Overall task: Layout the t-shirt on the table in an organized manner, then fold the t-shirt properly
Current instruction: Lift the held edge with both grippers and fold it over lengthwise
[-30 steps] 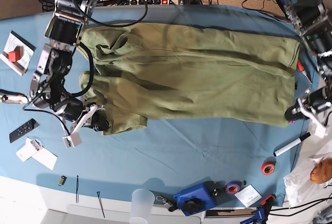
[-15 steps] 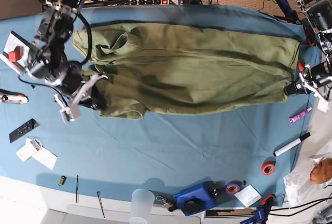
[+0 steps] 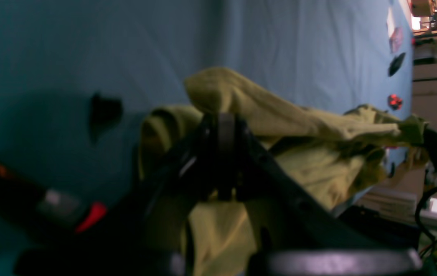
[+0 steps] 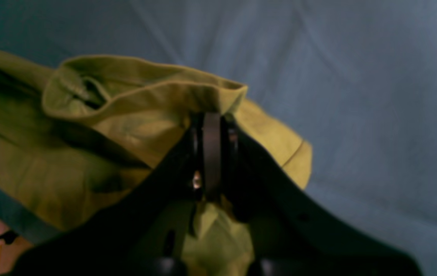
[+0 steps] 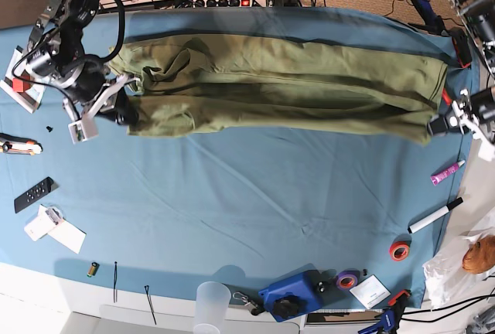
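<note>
One t-shirt (image 5: 278, 86) lies stretched across the counter (image 5: 247, 202). Two hands grip it: left hand (image 5: 439, 125) and right hand (image 5: 124, 111), each clamped on opposite shirt ends.

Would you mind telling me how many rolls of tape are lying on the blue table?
2: a red tape roll near the front right corner, and a purple tape roll left of it. Others may be hidden.
</note>
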`<state>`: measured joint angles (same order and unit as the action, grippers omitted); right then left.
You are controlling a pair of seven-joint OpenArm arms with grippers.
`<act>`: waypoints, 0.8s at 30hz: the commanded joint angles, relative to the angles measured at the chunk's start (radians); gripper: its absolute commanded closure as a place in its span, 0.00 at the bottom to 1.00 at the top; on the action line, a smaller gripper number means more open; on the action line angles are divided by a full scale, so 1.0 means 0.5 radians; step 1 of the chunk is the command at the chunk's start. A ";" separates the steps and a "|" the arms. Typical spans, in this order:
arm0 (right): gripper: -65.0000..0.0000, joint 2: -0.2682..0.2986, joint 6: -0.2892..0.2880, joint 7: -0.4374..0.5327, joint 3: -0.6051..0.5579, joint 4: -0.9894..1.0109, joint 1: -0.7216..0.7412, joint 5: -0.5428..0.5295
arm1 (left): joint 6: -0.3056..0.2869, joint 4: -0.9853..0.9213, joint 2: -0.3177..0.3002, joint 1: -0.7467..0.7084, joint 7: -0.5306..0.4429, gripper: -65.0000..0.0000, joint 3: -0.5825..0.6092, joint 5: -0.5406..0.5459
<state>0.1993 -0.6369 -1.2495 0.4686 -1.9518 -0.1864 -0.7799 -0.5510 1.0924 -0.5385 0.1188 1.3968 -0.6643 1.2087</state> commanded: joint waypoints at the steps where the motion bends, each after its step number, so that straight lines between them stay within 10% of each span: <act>1: 1.00 0.027 -0.014 0.038 0.009 -0.043 -0.004 -0.034 | -0.002 0.053 -0.054 -0.005 -0.001 1.00 -0.013 0.054; 24: 1.00 0.021 -0.002 -0.005 0.050 -0.197 -0.159 -0.010 | -0.002 0.591 -0.054 -0.306 -0.019 1.00 -0.014 -0.062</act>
<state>0.1982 -0.6399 -1.2671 0.4835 -2.0312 -0.2718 -0.7727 -0.5510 1.3727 -0.5385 -0.0425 1.3952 -0.6643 1.1599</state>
